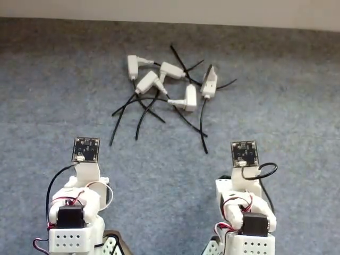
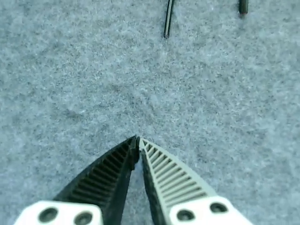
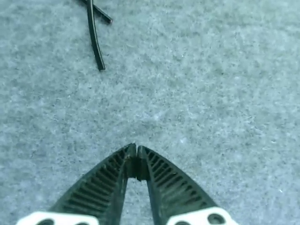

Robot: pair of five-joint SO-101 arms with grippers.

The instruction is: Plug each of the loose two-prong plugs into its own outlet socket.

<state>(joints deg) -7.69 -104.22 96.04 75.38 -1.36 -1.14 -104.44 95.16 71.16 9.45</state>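
Several white plugs lie in a loose cluster at the far middle of the grey carpet, among them one at the cluster's left (image 1: pixel 133 65), one in the middle (image 1: pixel 147 82) and one at its right (image 1: pixel 209 84). Their black cords (image 1: pixel 142 114) trail toward the arms and cross each other. My left gripper (image 2: pixel 138 139) is shut and empty, low over bare carpet, with two cord ends (image 2: pixel 167 18) ahead of it. My right gripper (image 3: pixel 136 148) is also shut and empty, with a cord end (image 3: pixel 96 44) in front of it. Both arms, left (image 1: pixel 85 178) and right (image 1: pixel 245 186), stand at the near edge, well short of the plugs.
Grey carpet (image 1: pixel 287 106) covers the whole table. A pale strip (image 1: pixel 212 10) runs along the far edge. Open carpet lies between the arms and on both sides of the plug cluster.
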